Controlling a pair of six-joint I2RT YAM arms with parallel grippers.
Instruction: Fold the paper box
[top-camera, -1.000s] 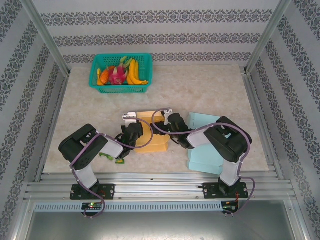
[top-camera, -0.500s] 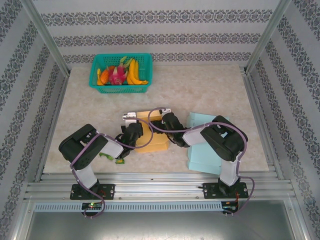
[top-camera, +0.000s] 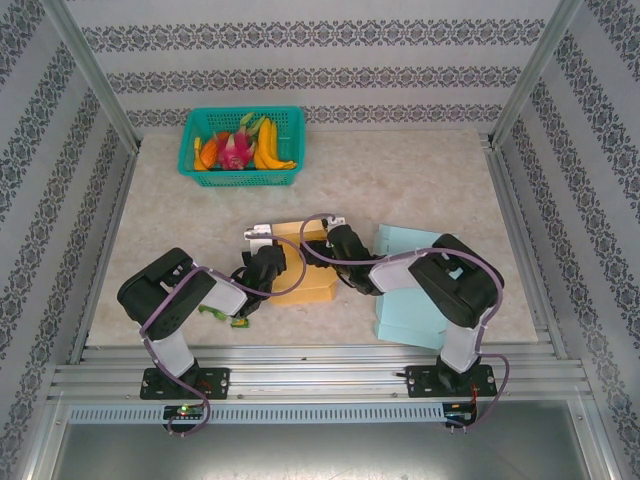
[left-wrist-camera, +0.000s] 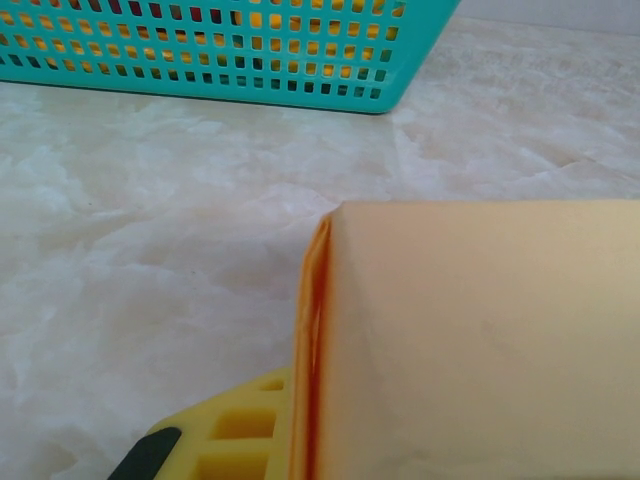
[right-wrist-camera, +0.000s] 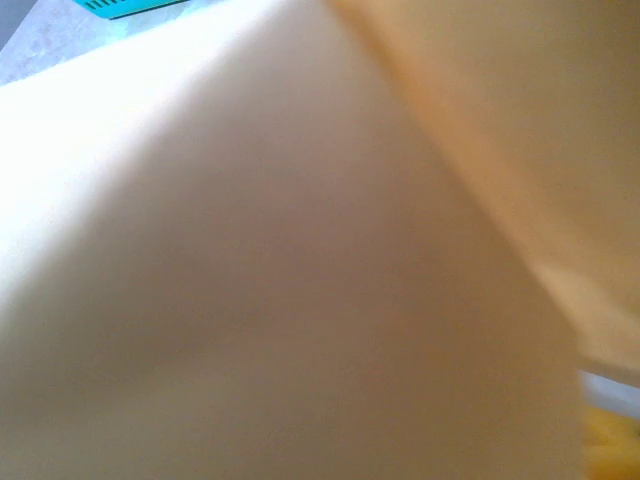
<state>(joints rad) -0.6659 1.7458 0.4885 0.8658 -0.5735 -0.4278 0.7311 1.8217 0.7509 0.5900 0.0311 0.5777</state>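
Yellow card box (top-camera: 305, 285) sits mid-frame; left gripper (top-camera: 260, 242) clamped, seemingly on its edge; right gripper (top-camera: 336, 232) grip unreadable up close. A hard push could crease or tear it.

The overhead view looks down from above and behind the arm bases (top-camera: 185, 382), which sit along its bottom edge. It takes in the whole table (top-camera: 400, 180), from the yellow paper box (top-camera: 305, 262) at the centre to the teal basket (top-camera: 241, 140) at the far edge.

The left wrist view sits low over the table (left-wrist-camera: 120, 250), close beside the paper box (left-wrist-camera: 480, 340), and faces the basket (left-wrist-camera: 230, 50).

The right wrist view is pressed against the paper box (right-wrist-camera: 300, 280), which is blurred, with a sliver of basket (right-wrist-camera: 130, 6) at the top left.

All three views share the box and basket.
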